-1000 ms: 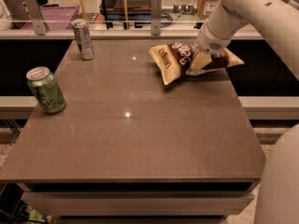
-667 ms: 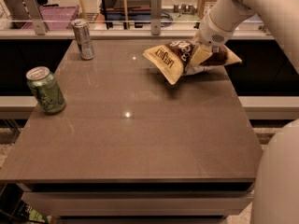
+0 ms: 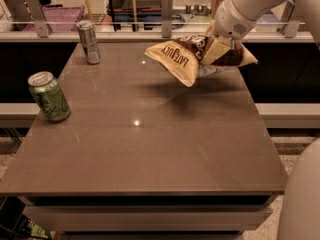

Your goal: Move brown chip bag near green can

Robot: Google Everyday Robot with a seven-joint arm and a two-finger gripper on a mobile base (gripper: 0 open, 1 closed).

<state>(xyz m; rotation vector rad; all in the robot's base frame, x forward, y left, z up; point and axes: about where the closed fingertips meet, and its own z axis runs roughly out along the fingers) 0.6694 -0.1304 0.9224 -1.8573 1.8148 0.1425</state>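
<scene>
The brown chip bag (image 3: pixel 192 56) hangs in the air above the far right part of the table, its cream "LATE JULY" end pointing left and down, with its shadow on the tabletop below. My gripper (image 3: pixel 216 48) is shut on the bag's middle, coming down from the white arm at the upper right. The green can (image 3: pixel 49 96) stands upright near the table's left edge, far to the left of the bag.
A taller silver-grey can (image 3: pixel 89 42) stands at the far left corner of the brown table (image 3: pixel 150 149). A glass rail with metal posts (image 3: pixel 166 6) runs behind the table. The robot's white body (image 3: pixel 302 199) fills the lower right.
The gripper has lifted the chip bag off the tabletop and carried it a little left; the bag now hangs clear above its shadow. The cans have not moved.
</scene>
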